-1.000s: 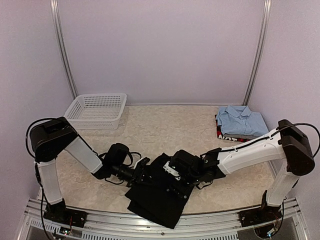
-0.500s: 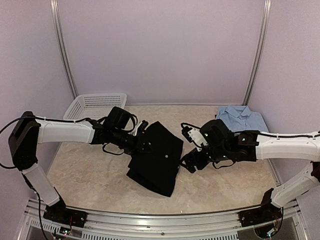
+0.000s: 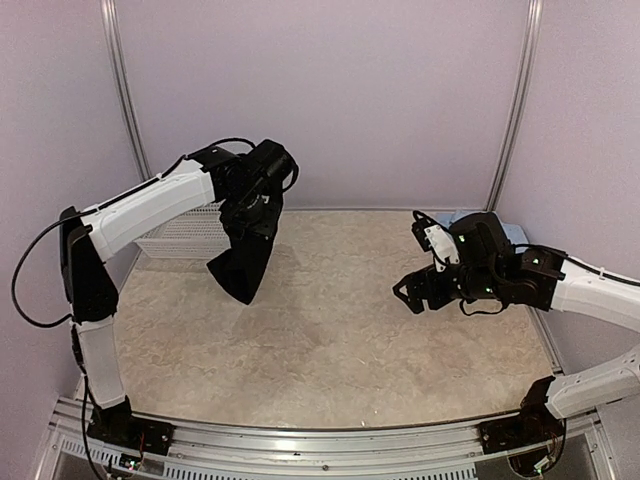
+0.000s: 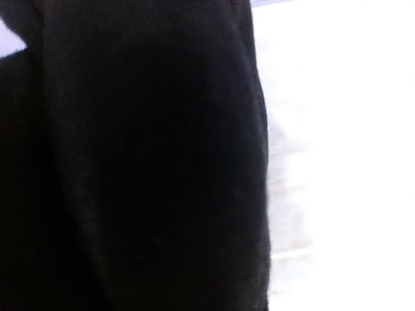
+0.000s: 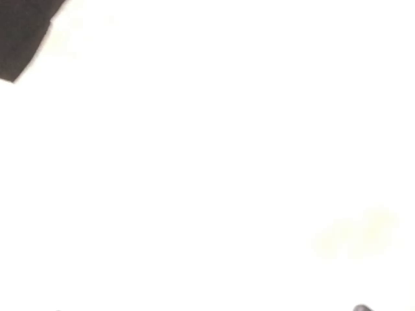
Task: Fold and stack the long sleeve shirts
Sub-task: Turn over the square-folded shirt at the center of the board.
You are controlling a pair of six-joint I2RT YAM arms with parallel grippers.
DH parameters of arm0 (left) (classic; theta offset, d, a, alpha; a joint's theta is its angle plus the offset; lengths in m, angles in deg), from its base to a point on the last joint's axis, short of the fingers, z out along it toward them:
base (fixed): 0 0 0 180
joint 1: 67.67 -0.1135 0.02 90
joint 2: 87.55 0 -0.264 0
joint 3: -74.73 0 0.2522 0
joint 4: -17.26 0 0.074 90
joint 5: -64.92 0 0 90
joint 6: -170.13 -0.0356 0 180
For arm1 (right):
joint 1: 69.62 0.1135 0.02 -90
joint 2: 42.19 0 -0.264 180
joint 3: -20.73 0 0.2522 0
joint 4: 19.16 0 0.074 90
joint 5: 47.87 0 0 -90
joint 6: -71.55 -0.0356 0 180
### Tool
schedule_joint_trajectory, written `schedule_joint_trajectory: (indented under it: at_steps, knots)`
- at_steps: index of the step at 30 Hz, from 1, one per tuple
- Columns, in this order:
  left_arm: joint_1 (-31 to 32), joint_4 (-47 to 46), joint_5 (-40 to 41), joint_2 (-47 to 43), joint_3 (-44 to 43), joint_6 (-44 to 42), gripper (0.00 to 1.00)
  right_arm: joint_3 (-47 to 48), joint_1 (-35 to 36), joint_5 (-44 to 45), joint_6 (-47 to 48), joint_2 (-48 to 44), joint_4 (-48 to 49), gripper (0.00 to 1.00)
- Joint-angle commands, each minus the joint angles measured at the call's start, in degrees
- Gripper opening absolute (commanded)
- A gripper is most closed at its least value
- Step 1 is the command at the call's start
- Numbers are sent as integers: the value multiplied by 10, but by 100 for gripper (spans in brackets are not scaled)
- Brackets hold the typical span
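Observation:
The black long sleeve shirt (image 3: 244, 266) hangs in a bunched fold above the left of the table. My left gripper (image 3: 256, 214) is raised high and shut on its top edge. Dark cloth (image 4: 130, 162) fills most of the left wrist view and hides the fingers. My right gripper (image 3: 413, 293) hovers over the right middle of the table, open and empty. Behind the right arm, a sliver of the folded light blue shirt (image 3: 513, 233) shows at the back right. The right wrist view is washed out white, with only a corner of black cloth (image 5: 23, 32) at top left.
A white mesh basket (image 3: 165, 243) stands at the back left, partly behind my left arm. Metal posts (image 3: 125, 100) rise at both back corners. The table's front rail (image 3: 320, 440) runs along the near edge.
My left gripper closed on the black shirt and lifted it off the table, up and to the back left. My right gripper let go, opened and drew back to the right.

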Motion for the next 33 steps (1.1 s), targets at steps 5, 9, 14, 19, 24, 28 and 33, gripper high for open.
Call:
schedule_joint_trajectory:
  at_steps: [5, 9, 14, 19, 24, 28, 33]
  knots:
    - [32, 178, 221, 155, -110, 8, 0, -11, -14, 7, -10, 6, -15, 92]
    - [57, 162, 179, 197, -131, 12, 0, -19, -17, 5, -13, 10, -12, 93]
    - [105, 149, 137, 256, -158, 33, 1, -27, -22, 1, -15, 12, -8, 92]
    - [150, 145, 97, 315, -201, 45, 7, -30, -27, 6, -16, 8, -14, 93]
    - [188, 112, 53, 333, -191, 45, 16, -28, -38, 12, -21, -6, -30, 93]
    - [220, 42, 13, 321, -156, 7, 28, -27, -51, 28, -26, -19, -49, 93]
    - [241, -43, -11, 261, -84, -16, 61, -28, -72, 59, -42, -34, -76, 94]
